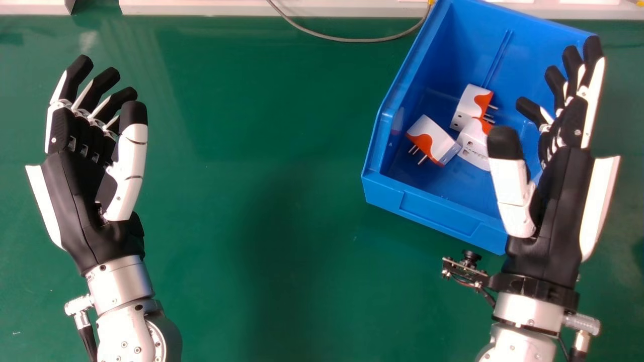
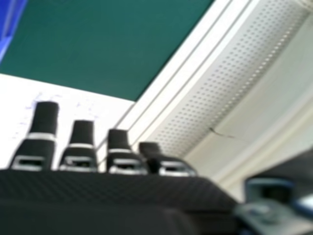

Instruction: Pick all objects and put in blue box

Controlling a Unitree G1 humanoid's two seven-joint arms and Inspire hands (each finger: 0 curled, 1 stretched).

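Observation:
My right hand (image 1: pixel 563 136) is open over the right side of the blue box (image 1: pixel 437 213), its thumb above the box's interior. Three white and orange plug adapters lie inside: one (image 1: pixel 433 140) with its prongs toward the front left, another (image 1: pixel 470 106) behind it, and a third (image 1: pixel 473 143) beside them, partly covered by my right thumb. In the right hand view my right hand (image 2: pixel 80 147) has its fingers extended with nothing held. Over the table's left side, my left hand (image 1: pixel 83 166) is nearly closed and empty, well apart from the box.
A green table (image 1: pixel 261 151) extends between my left hand and the box. Along its far edge runs a pale ledge (image 1: pixel 201 7), and a grey cable (image 1: pixel 342 39) loops from there toward the box's back left corner. In the right hand view a perforated white panel (image 2: pixel 230 73) borders the table.

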